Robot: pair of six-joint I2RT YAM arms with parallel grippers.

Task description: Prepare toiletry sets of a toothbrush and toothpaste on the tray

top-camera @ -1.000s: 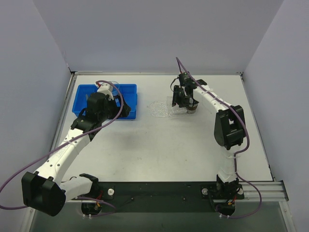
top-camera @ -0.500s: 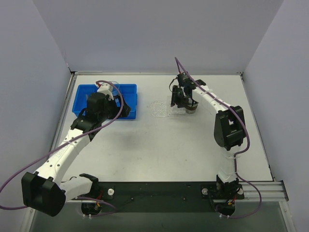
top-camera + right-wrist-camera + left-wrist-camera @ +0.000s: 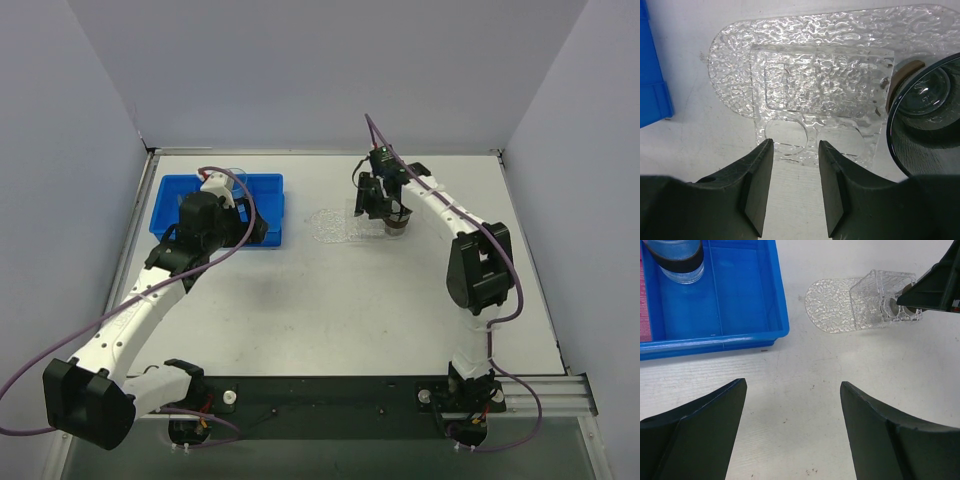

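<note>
On the desk (image 3: 330, 300), the blue bin (image 3: 782, 305) is holding a pink strip (image 3: 644, 300), possibly toothpaste, while the tray (image 3: 730, 55) beside it is carrying only a clear holder (image 3: 825, 85) and a cup. The left hand (image 3: 792, 390) is hanging wide open, empty; the right hand (image 3: 795, 150) is hovering part-open, empty, over the tray. No set is looking started.

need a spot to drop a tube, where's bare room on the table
Bare table between the bin and the tray, and the wide stretch in front of both. The bin's tray-side half is bare too. Crowded at the tray's right end: holder, cup and right gripper.
</note>
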